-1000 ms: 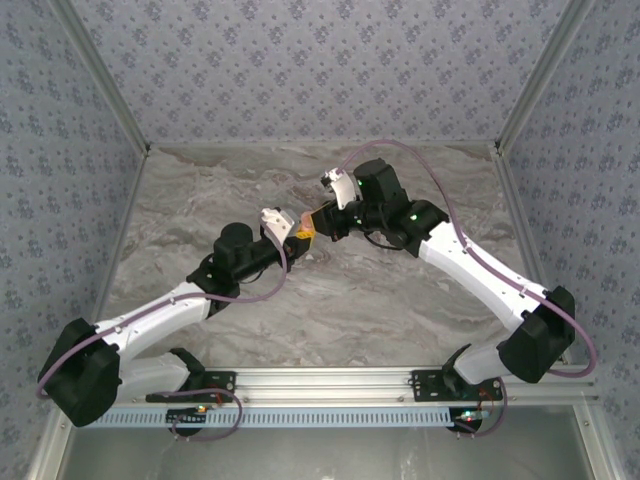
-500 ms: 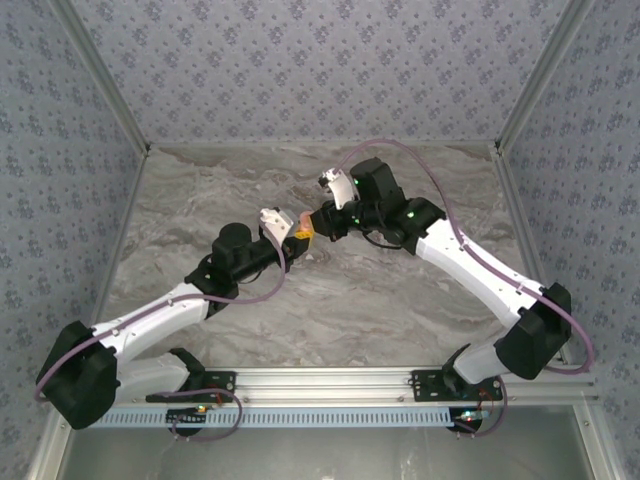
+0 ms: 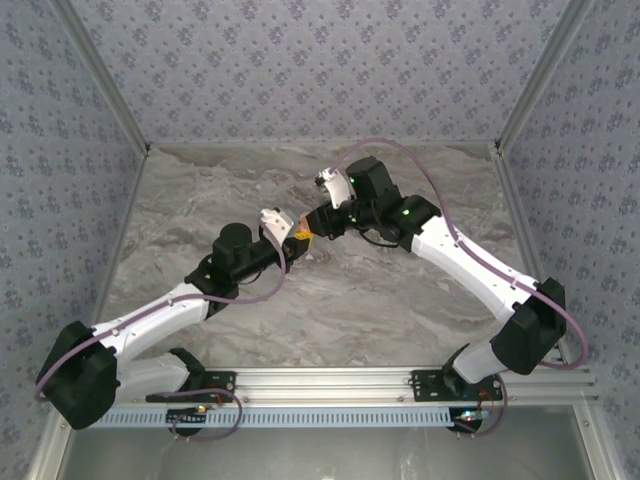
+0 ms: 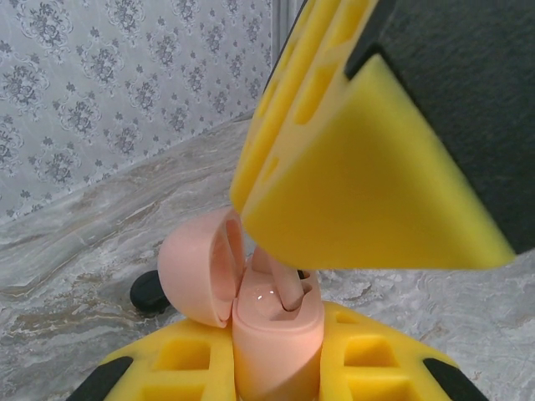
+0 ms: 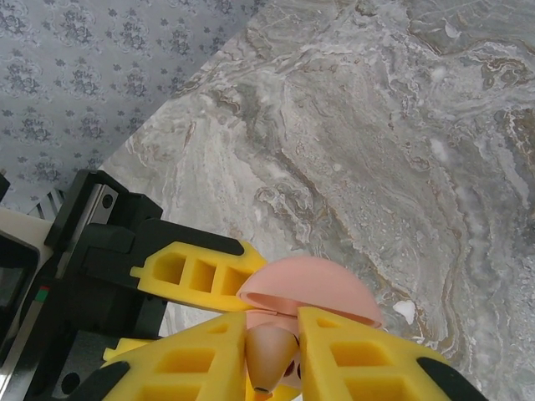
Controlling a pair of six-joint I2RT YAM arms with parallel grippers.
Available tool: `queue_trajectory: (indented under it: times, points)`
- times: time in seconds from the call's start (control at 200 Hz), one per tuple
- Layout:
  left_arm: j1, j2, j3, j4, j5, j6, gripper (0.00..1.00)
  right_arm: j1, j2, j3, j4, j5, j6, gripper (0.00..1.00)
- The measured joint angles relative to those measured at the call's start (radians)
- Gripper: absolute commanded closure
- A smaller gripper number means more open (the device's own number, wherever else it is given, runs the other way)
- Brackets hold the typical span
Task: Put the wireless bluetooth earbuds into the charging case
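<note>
Earbud pinched in right gripper meets open charging case clamped by left gripper, lid at nine o'clock.

The left arm and the right arm are white shells with black joints. Mauve cables loop along them. Green lights glow mid-frame. The jaws wear yellow pads with rectangular cutouts.
</note>
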Motion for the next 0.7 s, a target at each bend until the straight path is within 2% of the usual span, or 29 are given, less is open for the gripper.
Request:
queue_trajectory:
  times: [0.11,0.53,0.62,0.7]
  points:
    - [0.0,0.0,0.0,0.012,0.0,-0.001,0.91,0.008,0.006,0.002,-0.009,-0.002,0.0,0.72]
    - [0.0,0.0,0.0,0.01,-0.001,-0.01,0.91,0.008,0.012,0.013,-0.025,0.009,0.001,0.75]
    - [0.0,0.0,0.0,0.01,-0.005,-0.015,0.91,0.009,0.012,0.014,-0.024,0.011,0.004,0.66]
    - [0.0,0.0,0.0,0.01,-0.016,-0.016,0.92,0.01,0.012,0.015,-0.023,0.011,0.008,0.65]
